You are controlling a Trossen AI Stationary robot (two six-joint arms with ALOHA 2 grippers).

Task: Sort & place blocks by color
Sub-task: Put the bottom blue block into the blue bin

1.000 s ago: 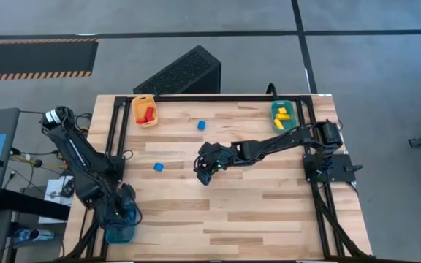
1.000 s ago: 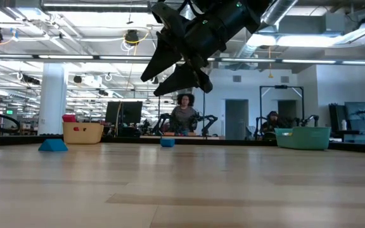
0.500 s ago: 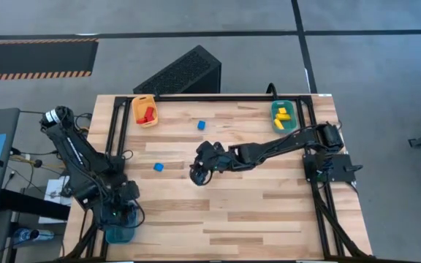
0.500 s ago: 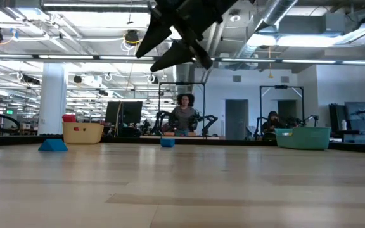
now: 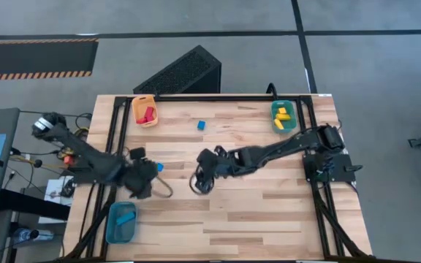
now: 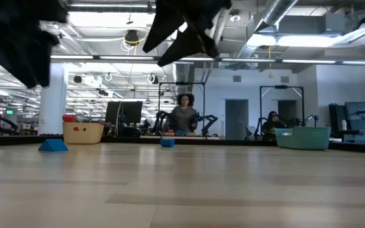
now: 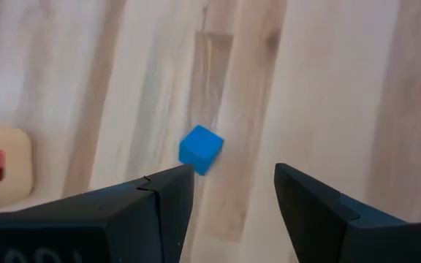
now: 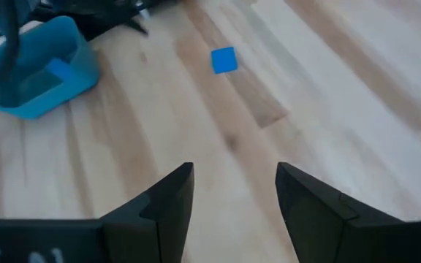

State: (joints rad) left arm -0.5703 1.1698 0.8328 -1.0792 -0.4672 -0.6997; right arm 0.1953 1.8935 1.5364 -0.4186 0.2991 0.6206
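I can't read any words, numbers or signs here. My table (image 5: pixel 269 204) has no writing on it, and my bins and blocks have none. The things in the room far behind are too small for me to read.

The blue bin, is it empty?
No. The blue bin holds one blue block, seen lying inside in the high and right wrist views.
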